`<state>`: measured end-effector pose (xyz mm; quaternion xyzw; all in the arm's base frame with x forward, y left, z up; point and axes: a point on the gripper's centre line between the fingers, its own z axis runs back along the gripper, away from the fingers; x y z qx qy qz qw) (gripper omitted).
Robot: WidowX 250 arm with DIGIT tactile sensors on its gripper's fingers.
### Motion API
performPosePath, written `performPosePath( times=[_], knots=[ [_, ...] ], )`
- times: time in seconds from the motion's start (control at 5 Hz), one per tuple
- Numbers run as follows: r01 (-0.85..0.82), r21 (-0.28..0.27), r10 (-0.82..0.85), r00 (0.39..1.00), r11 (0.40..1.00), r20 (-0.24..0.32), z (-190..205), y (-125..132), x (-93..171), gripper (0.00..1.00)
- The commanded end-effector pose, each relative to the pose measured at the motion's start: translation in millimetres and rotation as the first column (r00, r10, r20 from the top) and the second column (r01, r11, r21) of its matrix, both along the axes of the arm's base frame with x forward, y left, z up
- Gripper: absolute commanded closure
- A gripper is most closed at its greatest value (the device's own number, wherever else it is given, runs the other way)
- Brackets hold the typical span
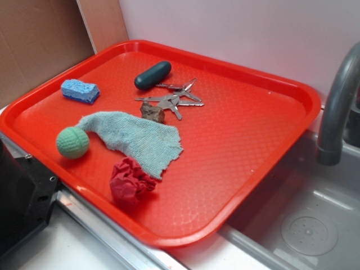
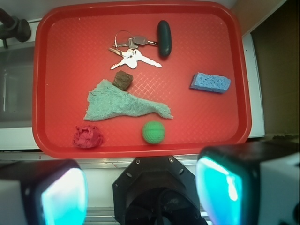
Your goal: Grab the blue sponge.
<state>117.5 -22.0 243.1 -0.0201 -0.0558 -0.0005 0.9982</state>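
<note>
The blue sponge [image 1: 80, 90] lies flat near the left rim of the red tray [image 1: 253, 185], apart from the other items. In the wrist view the blue sponge [image 2: 210, 82] lies at the right of the tray [image 2: 65, 56]. My gripper [image 2: 140, 192] is high above the tray's near edge, over the black robot base. Its two fingers with cyan pads [image 2: 63, 197] stand wide apart with nothing between them. The gripper is far from the sponge and does not show in the exterior view.
Also on the tray are a green ball [image 1: 72, 142], a pale teal cloth [image 1: 135, 138], a crumpled red item [image 1: 130, 181], keys [image 1: 171, 98], a dark teal capsule [image 1: 152, 75] and a brown chunk [image 1: 152, 112]. A grey faucet [image 1: 337, 107] and sink stand at the right. The robot base [image 1: 22, 197] is at the lower left.
</note>
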Motion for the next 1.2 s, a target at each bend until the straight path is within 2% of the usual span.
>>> performPosePath(
  times=[0.0,0.2,0.4,0.6,0.8,1.0],
  knots=[
    [0.0,0.0,0.0,1.0,1.0,0.0,0,0,0,0.0],
    [-0.245,0.042,0.247,0.967,0.969,-0.058,-50,50,24,0.0],
    [-0.475,-0.041,0.475,0.88,0.879,-0.025,-92,88,51,0.0],
    [-0.672,-0.081,0.677,0.732,0.736,0.081,-123,122,66,0.0],
    [-0.824,-0.133,0.831,0.527,0.551,0.18,-147,142,68,0.0],
    [-0.936,-0.058,0.929,0.335,0.348,0.16,-173,152,69,0.0]
  ],
)
